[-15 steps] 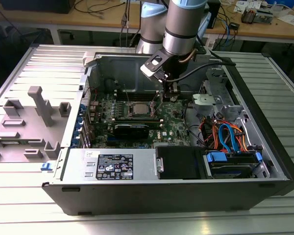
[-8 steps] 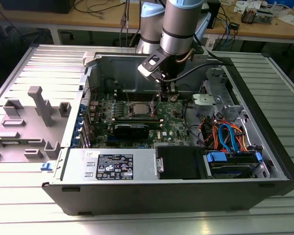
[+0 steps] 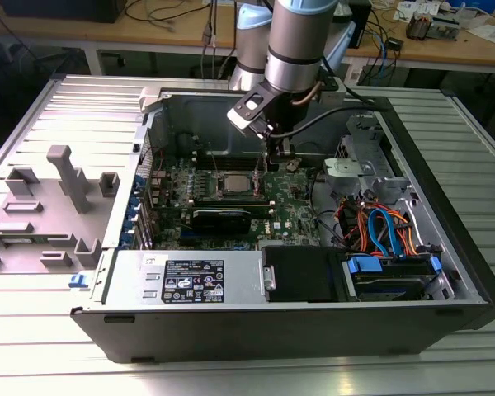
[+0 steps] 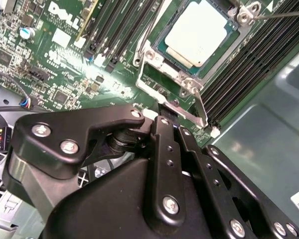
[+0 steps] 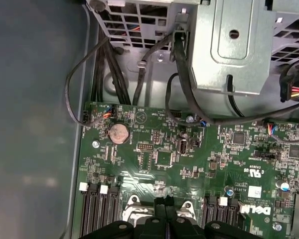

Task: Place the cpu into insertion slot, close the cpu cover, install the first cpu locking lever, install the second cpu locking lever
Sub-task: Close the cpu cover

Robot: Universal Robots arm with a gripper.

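Chip (image 4: 197,31) sits in the socket (image 4: 223,6) on the green board (image 5: 164,159), with the metal frame (image 4: 182,79) still open beside it. Parts are light, thin and stiff; chip probably fragile, hold by edges; wire lever (image 4: 281,13) likely springy, push near its end. Gripper (image 4: 172,124) looks clenched just beside the frame; tips hidden, can't tell if pinching anything

We see silver-grey cylindrical robot arm (image 3: 293,41) hanging vertical, wrist down. Black metal two-finger gripper (image 5: 164,203) points straight down; in both wrist views, fingers (image 4: 162,130) pressed together.
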